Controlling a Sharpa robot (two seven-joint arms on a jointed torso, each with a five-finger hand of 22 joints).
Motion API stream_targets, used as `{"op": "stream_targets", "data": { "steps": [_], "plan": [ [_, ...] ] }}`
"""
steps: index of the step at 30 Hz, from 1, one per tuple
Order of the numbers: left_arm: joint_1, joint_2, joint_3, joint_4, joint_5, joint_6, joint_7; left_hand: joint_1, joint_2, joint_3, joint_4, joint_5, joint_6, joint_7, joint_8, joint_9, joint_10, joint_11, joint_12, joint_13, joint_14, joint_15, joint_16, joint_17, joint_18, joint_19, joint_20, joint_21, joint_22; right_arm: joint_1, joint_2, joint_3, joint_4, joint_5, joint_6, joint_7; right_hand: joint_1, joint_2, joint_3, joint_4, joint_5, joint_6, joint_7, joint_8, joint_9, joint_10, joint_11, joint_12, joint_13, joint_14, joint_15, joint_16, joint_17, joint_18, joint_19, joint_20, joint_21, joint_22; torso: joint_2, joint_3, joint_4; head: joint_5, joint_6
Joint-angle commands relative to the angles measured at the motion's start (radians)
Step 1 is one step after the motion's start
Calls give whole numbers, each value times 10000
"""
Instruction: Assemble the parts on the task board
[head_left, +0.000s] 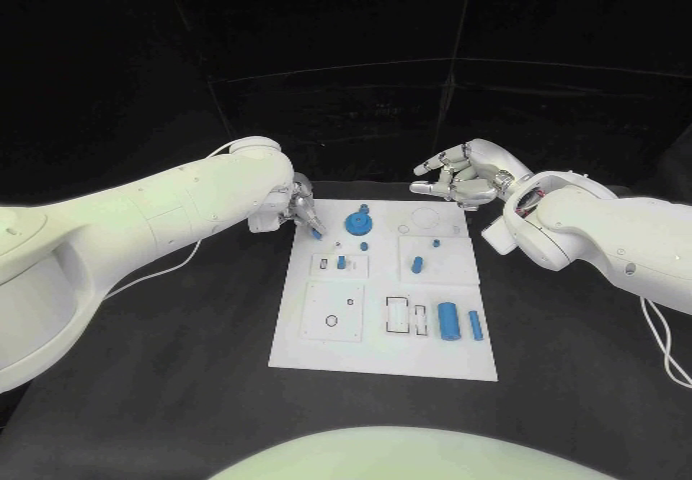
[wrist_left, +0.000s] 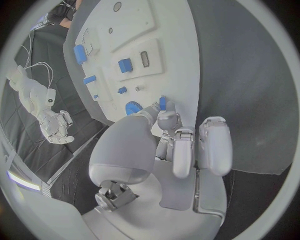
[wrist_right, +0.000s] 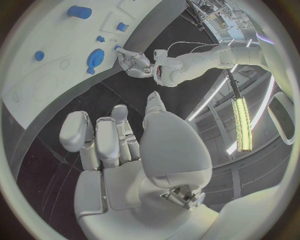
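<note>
A white task board lies in the middle of the black table in the head view, with blue parts scattered over it. The robot's left hand sits at the board's upper left corner, its fingertips closed on a small blue peg that points down toward the board's edge. The left wrist view shows the same pinch close up: the thumb and one finger press together around the blue peg, while the other fingers lie curled alongside, just over the white board.

The right hand hovers above the black table beyond the board's upper right corner, well apart from any part. Its fingers are loosely curled and apart, holding nothing; the right wrist view shows the same hand with bare fingers over the dark tabletop.

On the board, a round blue gear-like part stands near the upper middle, just right of the left hand. Below it, a short blue piece sits in a small square recess, and another blue peg stands to its right. In the lower right of the board, a larger blue cylinder lies beside a slimmer blue part.
</note>
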Motion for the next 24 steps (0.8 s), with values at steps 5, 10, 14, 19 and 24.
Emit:
{"op": "stream_targets", "data": {
  "steps": [5, 10, 14, 19, 24],
  "plan": [
    [44, -655, 8, 1150, 800, -1387, 323, -855, -485, 2779, -1666, 441, -73, -41, 420, 210, 147, -13, 74, 26, 1057, 41, 31, 2634, -44, 166, 71, -61, 43, 19, -42, 6, 25, 8, 66, 49, -21, 108, 38, 3, 80, -57, -14, 64, 3, 4, 0, 24, 14, 20, 13, -68, 7, 120, -33, -1, -53, -9, -17, 8, 37, 0, -25],
    [48, -1082, 3, 1905, 1103, -1912, 334, -1064, -583, 3081, -1719, 445, -81, -42, 562, 271, 174, -31, 79, 13, 1057, 25, 31, 2634, -40, 165, 58, -79, 31, 19, -53, 6, 24, 8, 83, 38, -17, 113, 33, 2, 103, -59, -15, 71, 3, 9, -1, 34, 17, 23, 12, -65, 13, 120, -31, -2, -53, -7, -15, 3, 36, 29, -29],
    [27, -1422, -15, 2545, 1252, -2282, 339, -1151, -634, 3226, -1756, 443, -92, -50, 633, 302, 195, -40, 86, 12, 1057, 18, 31, 2634, -40, 169, 51, -81, 35, 19, -53, 6, 20, 8, 95, 30, -12, 118, 29, 1, 128, -60, -16, 78, 3, 5, -2, 36, 10, 23, 11, -65, 14, 121, -34, -3, -58, -13, -17, 9, 38, 113, -42],
    [-20, -1854, -202, 3288, 1310, -2696, 337, -1205, -695, 3339, -1804, 443, -101, -61, 697, 329, 205, -51, 67, -25, 1057, 12, 31, 2634, -45, 180, 44, -66, 61, 19, -47, 6, 13, 8, 107, 26, -7, 124, 23, 0, 156, -62, -17, 86, 3, 1, -3, 36, 2, 25, 11, -66, 15, 120, -29, -3, -56, -9, -25, 5, 40, 116, -53],
    [-78, -2163, -403, 3734, 1140, -2781, 287, -1214, -739, 3389, -1842, 439, -108, -66, 726, 341, 210, -56, 57, -41, 1057, 9, 31, 2634, -48, 185, 41, -59, 72, 19, -35, 5, 3, 8, 117, 24, -3, 129, 19, -1, 178, -63, -17, 92, 4, -5, -3, 34, -9, 25, 10, -68, 13, 121, -30, -4, -60, -13, -6, -1, 28, 157, -61]
  ]
}}
